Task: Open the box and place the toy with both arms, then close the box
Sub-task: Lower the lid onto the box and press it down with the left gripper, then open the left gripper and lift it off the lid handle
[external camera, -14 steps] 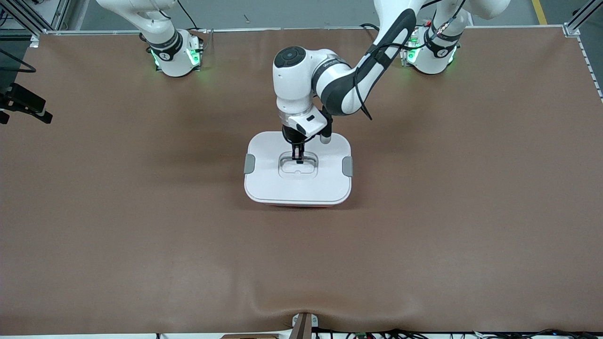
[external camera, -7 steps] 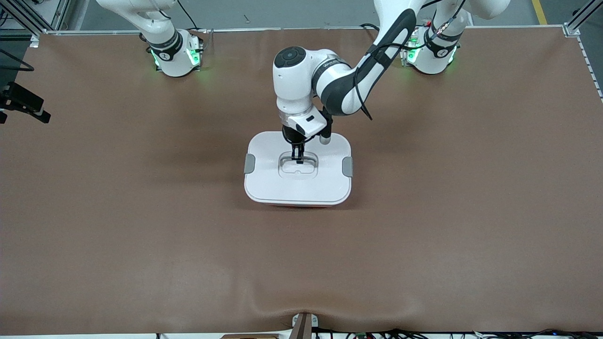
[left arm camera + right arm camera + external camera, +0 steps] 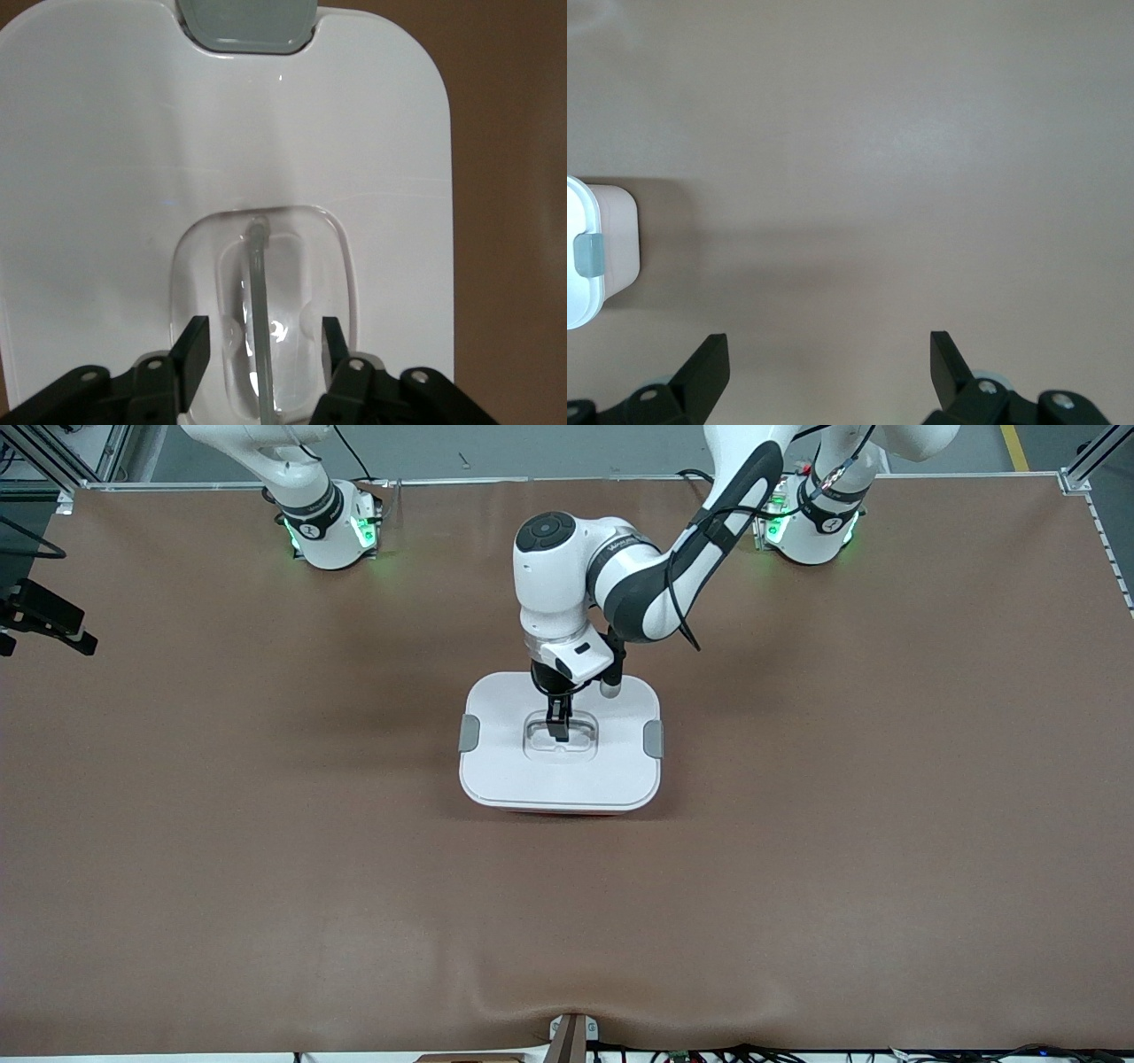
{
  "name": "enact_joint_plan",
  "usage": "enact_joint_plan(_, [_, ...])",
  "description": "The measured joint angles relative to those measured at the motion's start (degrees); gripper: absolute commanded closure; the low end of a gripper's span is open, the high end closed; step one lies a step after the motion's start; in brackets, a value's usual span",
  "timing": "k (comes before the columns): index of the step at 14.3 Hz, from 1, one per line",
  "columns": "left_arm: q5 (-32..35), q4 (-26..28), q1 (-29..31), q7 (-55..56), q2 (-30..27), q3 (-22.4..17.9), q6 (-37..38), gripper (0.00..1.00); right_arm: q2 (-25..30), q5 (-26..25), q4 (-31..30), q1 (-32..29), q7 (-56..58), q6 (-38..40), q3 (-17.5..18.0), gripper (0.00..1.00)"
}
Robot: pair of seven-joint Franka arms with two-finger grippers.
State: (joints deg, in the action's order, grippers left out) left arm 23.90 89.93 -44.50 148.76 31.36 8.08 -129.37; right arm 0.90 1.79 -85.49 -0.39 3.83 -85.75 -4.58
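The box (image 3: 561, 742) stands mid-table with its white lid (image 3: 221, 150) on and a thin pink strip of base showing along its edge nearest the front camera. Grey clips (image 3: 469, 732) (image 3: 653, 738) sit at both ends. My left gripper (image 3: 558, 728) (image 3: 263, 341) is open, low in the lid's recess, one finger on each side of the clear handle bar (image 3: 259, 292) without touching it. My right gripper (image 3: 828, 354) is open and empty, high over bare table past the box's end toward the right arm; the box (image 3: 594, 252) shows there. The toy is out of view.
The brown mat (image 3: 266, 824) covers the whole table. A dark part (image 3: 44, 615) pokes in at the front view's edge, at the right arm's end. The arm bases (image 3: 332, 527) (image 3: 811, 522) stand along the table's back edge.
My left gripper has opened wider in the lid's handle recess. The dark part at the right arm's end has stayed put. The box has not moved.
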Motion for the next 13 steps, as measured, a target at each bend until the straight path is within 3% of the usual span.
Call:
enact_joint_plan(5, [0.00, -0.10, 0.15, -0.85, -2.78, -0.01, 1.49, 0.00, 0.00, 0.00, 0.00, 0.00, 0.00, 0.14, 0.00, 0.00])
enact_joint_plan(13, [-3.97, -0.11, 4.38, -13.48, -6.06, -0.06, 6.00, 0.00, 0.00, 0.00, 0.00, 0.00, 0.00, 0.35, 0.00, 0.00])
